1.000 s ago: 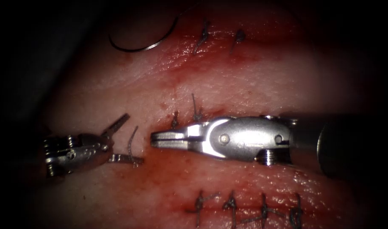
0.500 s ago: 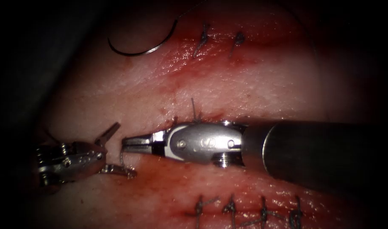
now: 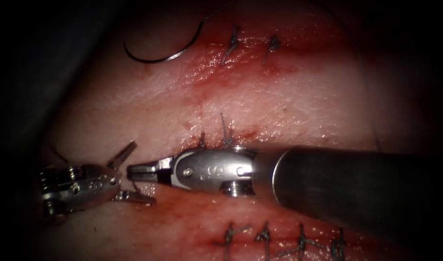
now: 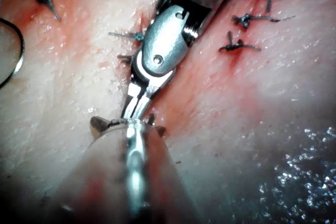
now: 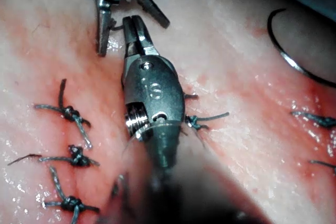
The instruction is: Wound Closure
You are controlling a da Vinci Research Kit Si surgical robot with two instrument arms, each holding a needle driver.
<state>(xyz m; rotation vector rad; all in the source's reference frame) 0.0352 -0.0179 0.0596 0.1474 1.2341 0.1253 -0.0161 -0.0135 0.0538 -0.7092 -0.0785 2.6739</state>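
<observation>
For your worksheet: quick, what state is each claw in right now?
Left claw: open, holding nothing.
Right claw: shut; whether it holds thread cannot be told.
Needle: lying free on the tissue.

Needle point(image 3: 156, 50) lies free on the tissue point(image 3: 289, 96), far upper left, well apart from both grippers. Right gripper point(image 3: 134, 173) reaches from the right along the cut point(image 3: 202, 142), tip between the spread jaws of the left gripper point(image 3: 129, 171) at the cut's left end. Knotted stitches point(image 3: 279, 239) sit in a row below; two more point(image 3: 250, 43) above.
</observation>
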